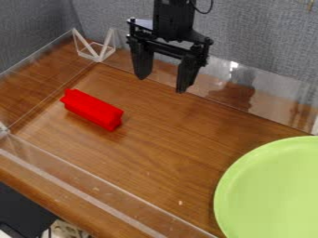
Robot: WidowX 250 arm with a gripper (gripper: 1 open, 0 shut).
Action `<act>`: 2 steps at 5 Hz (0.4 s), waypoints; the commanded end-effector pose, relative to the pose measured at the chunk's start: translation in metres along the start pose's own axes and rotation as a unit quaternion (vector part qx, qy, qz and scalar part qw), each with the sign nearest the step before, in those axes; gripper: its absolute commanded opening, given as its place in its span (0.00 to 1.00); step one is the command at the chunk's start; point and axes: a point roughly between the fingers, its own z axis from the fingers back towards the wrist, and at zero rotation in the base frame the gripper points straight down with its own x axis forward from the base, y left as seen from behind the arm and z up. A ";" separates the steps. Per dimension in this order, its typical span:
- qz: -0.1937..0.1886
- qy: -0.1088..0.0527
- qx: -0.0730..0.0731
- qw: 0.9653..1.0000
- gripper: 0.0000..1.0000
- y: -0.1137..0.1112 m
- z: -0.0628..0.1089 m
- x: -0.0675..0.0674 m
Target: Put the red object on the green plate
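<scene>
A small bright red rectangular block, the red object (93, 109), lies flat on the wooden table at the left. The green plate (273, 189), large, round and lime green, rests at the lower right, partly cut off by the frame edge. My black gripper (166, 72) hangs above the back of the table, up and to the right of the red object and well apart from it. Its two fingers point down and stand wide open with nothing between them.
A clear acrylic wall (74, 177) rims the wooden table (174, 139) along the front and sides. A small white wire stand (95, 45) sits at the back left corner by the grey backdrop.
</scene>
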 end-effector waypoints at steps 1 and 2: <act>0.062 0.002 -0.001 0.998 1.00 0.003 -0.012 -0.012; 0.174 -0.012 -0.013 0.985 1.00 0.031 -0.028 -0.027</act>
